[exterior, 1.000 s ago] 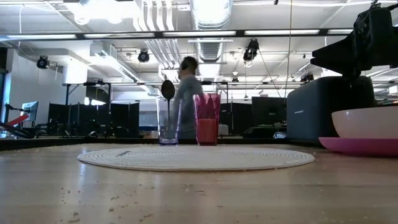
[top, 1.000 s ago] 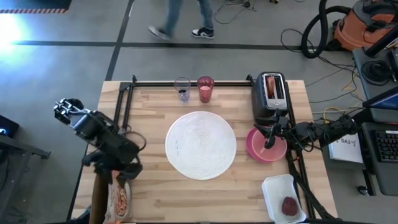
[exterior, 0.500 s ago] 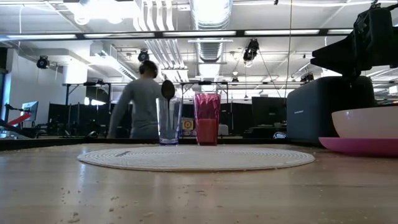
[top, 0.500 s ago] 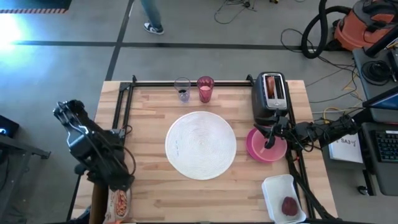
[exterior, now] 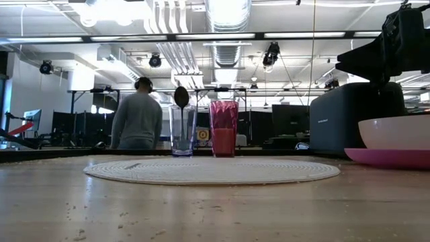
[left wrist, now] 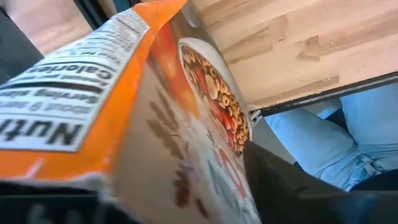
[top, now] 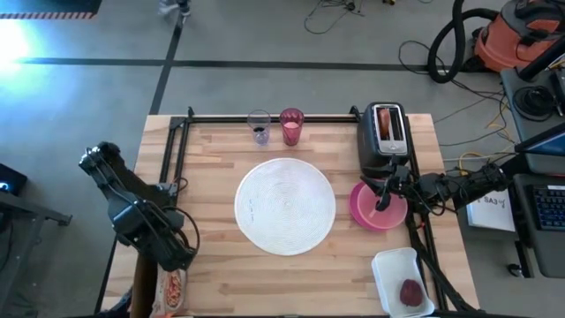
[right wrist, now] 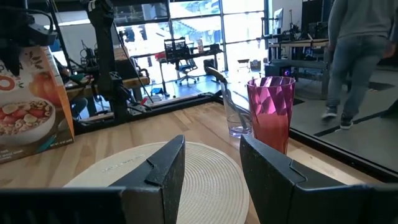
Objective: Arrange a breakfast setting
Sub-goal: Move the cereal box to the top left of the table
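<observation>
right gripper point(top: 381, 205) open, empty, over bowl point(top: 383, 200); left gripper point(top: 168, 265) on cereal box point(left wrist: 124, 124), grip unclear. risk: box slips off edge; bowl knocked.

disc point(top: 284, 205) at table point(top: 212, 283) centre, tumbler point(top: 291, 127) and glass point(top: 259, 127) side by side at twelve o'clock, bowl point(top: 386, 200) on plate point(top: 359, 212) at three, toaster point(top: 386, 132) behind them, tray point(top: 392, 269) with fruit point(top: 410, 292) at five, cereal box point(top: 170, 287) at seven

A big white round disc point(top: 285, 206) lies flat at the table's middle. Right of it, a translucent pink bowl point(top: 381, 198) sits on a magenta plate point(top: 361, 210). At the far edge a pink tumbler point(top: 291, 126) stands upright. A small dark-red fruit point(top: 411, 292) lies near right.
</observation>
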Robot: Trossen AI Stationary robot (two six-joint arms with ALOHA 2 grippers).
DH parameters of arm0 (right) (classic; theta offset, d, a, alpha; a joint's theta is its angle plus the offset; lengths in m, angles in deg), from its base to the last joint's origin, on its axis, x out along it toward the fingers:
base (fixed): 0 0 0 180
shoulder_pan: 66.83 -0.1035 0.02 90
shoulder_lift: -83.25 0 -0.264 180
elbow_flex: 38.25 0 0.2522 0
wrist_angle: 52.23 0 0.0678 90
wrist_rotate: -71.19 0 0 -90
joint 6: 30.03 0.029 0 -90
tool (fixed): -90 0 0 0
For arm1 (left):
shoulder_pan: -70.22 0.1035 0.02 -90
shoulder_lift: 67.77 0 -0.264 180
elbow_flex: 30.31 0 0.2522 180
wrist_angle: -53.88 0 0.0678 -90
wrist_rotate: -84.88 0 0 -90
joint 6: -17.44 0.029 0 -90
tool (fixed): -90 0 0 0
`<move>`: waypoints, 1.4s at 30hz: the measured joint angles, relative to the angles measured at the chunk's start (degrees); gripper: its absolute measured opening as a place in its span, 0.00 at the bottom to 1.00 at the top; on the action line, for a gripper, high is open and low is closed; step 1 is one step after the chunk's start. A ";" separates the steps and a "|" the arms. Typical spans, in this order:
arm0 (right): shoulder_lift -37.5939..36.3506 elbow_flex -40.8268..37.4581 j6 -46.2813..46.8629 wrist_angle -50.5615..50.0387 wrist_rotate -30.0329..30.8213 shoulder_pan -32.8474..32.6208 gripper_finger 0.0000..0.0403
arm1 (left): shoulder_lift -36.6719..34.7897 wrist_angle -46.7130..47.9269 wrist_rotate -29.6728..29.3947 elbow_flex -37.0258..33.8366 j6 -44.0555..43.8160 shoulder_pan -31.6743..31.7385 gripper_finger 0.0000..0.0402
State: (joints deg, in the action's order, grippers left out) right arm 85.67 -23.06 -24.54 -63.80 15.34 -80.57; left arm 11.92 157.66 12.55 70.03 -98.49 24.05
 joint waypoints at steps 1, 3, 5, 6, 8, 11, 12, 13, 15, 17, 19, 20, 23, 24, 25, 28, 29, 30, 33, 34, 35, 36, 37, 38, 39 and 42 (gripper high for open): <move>0.00 0.00 -0.02 0.00 0.00 0.02 0.36 | 0.04 -0.01 0.00 0.00 0.00 0.02 0.23; 0.00 0.00 -0.03 0.00 0.00 0.01 0.36 | 0.04 0.00 -0.22 0.00 0.06 0.04 0.13; 0.00 0.00 0.00 0.00 0.00 0.01 0.36 | 0.04 0.00 -0.47 0.00 0.05 0.04 0.04; 0.00 0.01 -0.05 0.00 0.00 0.00 0.36 | 0.04 -0.02 -0.61 0.00 0.06 0.04 0.02; 0.00 0.00 0.01 0.00 0.00 0.01 0.36 | 0.04 -0.01 -0.73 0.00 0.13 0.04 0.02; 0.00 0.00 -0.07 0.00 0.00 0.02 0.36 | 0.04 -0.09 -2.40 0.00 0.14 0.07 0.01; 0.00 0.00 -0.05 0.01 0.00 0.00 0.36 | 0.03 -0.08 -3.24 0.00 0.17 0.22 0.00; 0.00 0.00 0.02 0.00 0.00 0.02 0.36 | -0.04 -0.09 -3.87 0.00 0.36 0.48 0.00; 0.00 0.00 -0.06 0.00 0.00 0.00 0.36 | -0.25 -0.02 -5.08 0.00 1.44 1.21 0.00; 0.00 0.00 0.01 0.00 0.00 0.01 0.36 | -0.50 0.00 -6.14 -0.01 2.91 2.33 0.00; 0.00 0.00 -0.01 0.00 0.00 0.01 0.36 | -0.81 0.00 -7.92 -0.02 4.86 3.79 0.00; 0.00 0.00 -0.07 0.02 0.00 0.01 0.36 | -0.98 0.01 -8.62 -0.02 5.98 4.68 0.00; 0.00 0.00 -0.01 0.00 0.00 0.02 0.36 | -1.67 0.02 -9.77 -0.04 10.34 7.44 0.00; 0.00 0.00 -0.04 0.02 0.00 0.00 0.36 | -1.93 0.04 -10.17 -0.04 11.81 8.45 0.00; 0.00 0.00 -0.07 0.02 0.00 0.02 0.36 | -2.18 0.04 -10.70 -0.04 13.29 9.58 0.00; 0.00 0.01 -0.03 0.00 0.00 0.00 0.36 | -2.73 0.00 -12.87 -0.07 17.57 12.94 0.00; 0.00 0.00 -0.07 0.01 0.00 0.00 0.36 | -2.92 0.00 -13.70 -0.12 19.22 14.27 0.00; 0.00 0.00 -0.05 0.00 0.00 0.00 0.36 | -3.02 0.02 -14.40 -0.15 20.98 15.53 0.00; -0.01 0.00 -0.06 0.02 0.00 0.00 0.36 | -3.39 -0.01 -15.69 -0.35 26.50 19.74 0.00; 0.00 0.00 -0.06 0.00 0.00 0.02 0.36 | -3.58 -0.06 -15.78 -0.60 28.20 21.34 0.00; 0.00 0.00 0.00 0.02 0.00 0.00 0.36 | -3.77 -0.02 -15.83 -0.95 30.06 23.02 0.00; 0.00 0.01 0.00 0.00 0.00 0.00 0.36 | -3.96 -0.02 -16.05 -1.35 31.79 24.74 0.00; 0.00 0.00 -0.06 0.00 0.00 0.02 0.36 | -4.11 -0.02 -16.71 -1.82 33.32 26.36 0.00; 0.00 0.00 -0.07 0.01 0.00 0.00 0.36 | -4.25 -0.02 -17.57 -2.31 34.43 27.97 0.00; 0.00 0.00 0.01 0.00 0.00 0.00 0.36 | -4.37 -0.02 -18.50 -2.77 35.04 29.52 0.00; 0.00 0.00 -0.07 0.00 0.00 0.01 0.36 | -4.42 0.00 -20.10 -3.45 39.21 34.31 0.00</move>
State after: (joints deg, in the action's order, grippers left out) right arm 85.67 -23.06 -24.61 -63.80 15.34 -80.56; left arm 7.49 157.66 -7.56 66.58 -59.28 58.36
